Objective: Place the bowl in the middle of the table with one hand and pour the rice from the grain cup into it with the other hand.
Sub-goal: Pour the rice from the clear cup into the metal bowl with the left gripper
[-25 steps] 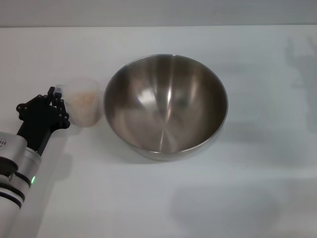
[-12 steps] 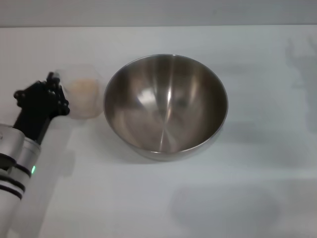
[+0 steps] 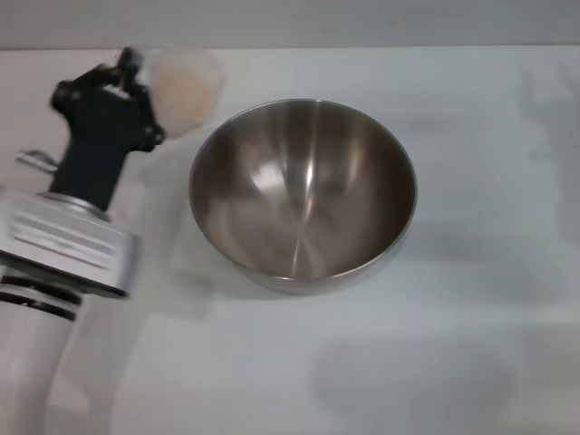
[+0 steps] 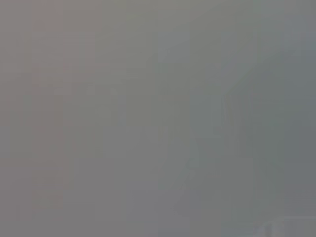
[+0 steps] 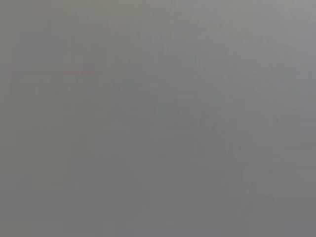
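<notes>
The steel bowl (image 3: 304, 190) sits upright and empty near the middle of the white table (image 3: 453, 344). My left gripper (image 3: 140, 86) is shut on the grain cup (image 3: 186, 86) and holds it raised off the table, to the left of and behind the bowl's rim. The clear cup holds pale rice (image 3: 188, 89). The right gripper is out of view. Both wrist views show only a plain grey blur.
The table's far edge (image 3: 362, 47) runs across the top of the head view. My left arm (image 3: 68, 245) fills the left side of the view.
My left gripper has lifted the grain cup off the table and carried it up and toward the bowl. The bowl has not moved.
</notes>
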Controlling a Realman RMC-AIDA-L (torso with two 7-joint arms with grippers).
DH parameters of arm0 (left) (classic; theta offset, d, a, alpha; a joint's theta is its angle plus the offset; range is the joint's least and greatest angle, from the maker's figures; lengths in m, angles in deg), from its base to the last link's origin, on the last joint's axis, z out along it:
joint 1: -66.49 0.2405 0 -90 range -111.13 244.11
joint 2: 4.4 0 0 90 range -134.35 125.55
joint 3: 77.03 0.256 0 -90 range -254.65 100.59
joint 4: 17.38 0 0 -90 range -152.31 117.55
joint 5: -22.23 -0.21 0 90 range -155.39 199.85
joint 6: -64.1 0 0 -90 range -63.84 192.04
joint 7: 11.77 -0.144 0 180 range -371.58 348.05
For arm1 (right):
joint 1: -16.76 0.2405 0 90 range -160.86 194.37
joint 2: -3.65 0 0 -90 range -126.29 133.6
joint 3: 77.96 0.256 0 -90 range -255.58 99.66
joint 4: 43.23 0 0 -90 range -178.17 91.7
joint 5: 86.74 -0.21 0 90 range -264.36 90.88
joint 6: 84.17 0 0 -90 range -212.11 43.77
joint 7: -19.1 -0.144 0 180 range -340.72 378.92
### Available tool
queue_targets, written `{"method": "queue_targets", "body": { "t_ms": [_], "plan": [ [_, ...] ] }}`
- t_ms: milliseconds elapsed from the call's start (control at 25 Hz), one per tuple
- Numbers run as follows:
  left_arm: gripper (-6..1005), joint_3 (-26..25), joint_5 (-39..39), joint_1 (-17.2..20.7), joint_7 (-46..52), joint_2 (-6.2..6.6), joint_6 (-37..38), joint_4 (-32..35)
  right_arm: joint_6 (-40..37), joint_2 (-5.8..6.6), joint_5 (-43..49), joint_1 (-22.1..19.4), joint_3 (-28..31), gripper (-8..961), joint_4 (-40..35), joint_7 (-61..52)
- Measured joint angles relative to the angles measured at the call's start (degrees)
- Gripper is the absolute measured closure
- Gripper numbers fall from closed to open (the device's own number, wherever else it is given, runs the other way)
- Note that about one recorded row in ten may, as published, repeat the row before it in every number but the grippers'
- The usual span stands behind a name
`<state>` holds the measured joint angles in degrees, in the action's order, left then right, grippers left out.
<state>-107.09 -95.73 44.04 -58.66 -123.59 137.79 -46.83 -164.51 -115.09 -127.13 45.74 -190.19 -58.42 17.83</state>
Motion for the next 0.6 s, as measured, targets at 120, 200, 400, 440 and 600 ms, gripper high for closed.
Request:
{"method": "queue_targets", "body": {
  "t_ms": [120, 200, 400, 440, 600],
  "plan": [
    [977, 1.71, -3.21, -0.60, -13.60, 0.00, 0.77, -1.38, 0.00, 0.00, 0.05, 0.06, 0.00, 430, 0.06, 0.00],
    [976, 2.81, -4.95, -0.82, -21.04, 0.01, 0.80, -2.23, 0.00, 0.00, 0.06, 0.07, 0.00, 430, 0.17, 0.00],
    [976, 4.96, -8.31, -1.34, -36.42, 0.01, -0.39, -3.70, 0.00, 0.00, 0.10, 0.02, 0.00, 431, 0.29, 0.00],
    [976, 5.34, -8.51, -1.51, -38.68, 0.01, -0.72, -3.74, 0.00, 0.00, 0.10, -0.01, 0.00, 431, 0.28, 0.00],
    [976, 6.67, -8.63, -2.03, -49.32, 0.01, -2.54, -3.66, 0.01, 0.00, 0.13, -0.04, -0.11, 431, 0.15, 0.00]
  ]
}}
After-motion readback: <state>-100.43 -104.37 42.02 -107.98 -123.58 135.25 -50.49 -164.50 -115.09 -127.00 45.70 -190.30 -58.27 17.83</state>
